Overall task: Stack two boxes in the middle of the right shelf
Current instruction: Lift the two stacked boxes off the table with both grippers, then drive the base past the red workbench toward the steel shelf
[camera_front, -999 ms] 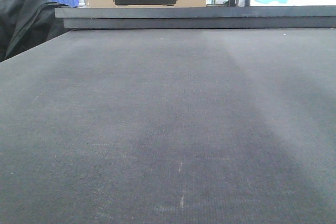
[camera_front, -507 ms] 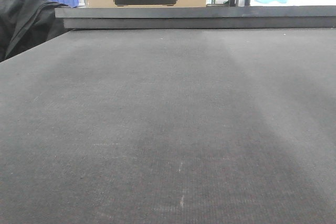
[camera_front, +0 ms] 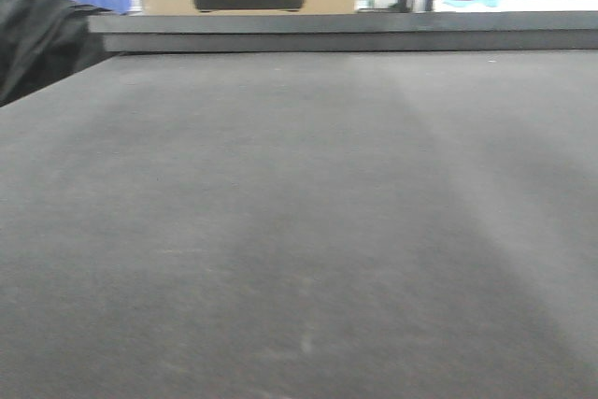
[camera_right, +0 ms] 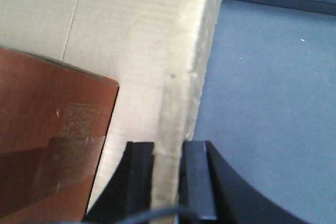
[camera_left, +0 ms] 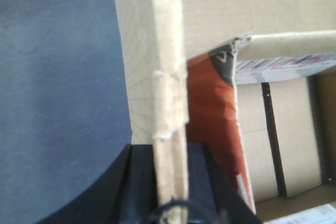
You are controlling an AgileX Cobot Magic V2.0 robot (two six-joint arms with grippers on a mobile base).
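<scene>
The left end effector [camera_left: 170, 153] is clamped on the raw, fluted edge of the open brown corrugated box [camera_left: 215, 3], one black finger on either side of one wall. The right end effector [camera_right: 168, 148] pinches a cardboard wall likewise. Inside the box lie a glossy orange-red packet [camera_left: 212, 103] and a printed label strip [camera_left: 283, 66]. Outside both walls spreads the matte grey, felt-like counter [camera_left: 58, 77] — whether the box rests on it I cannot tell.

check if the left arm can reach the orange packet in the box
Probably not: the left gripper is shut on the box wall, so reaching the orange packet means letting go.
</scene>
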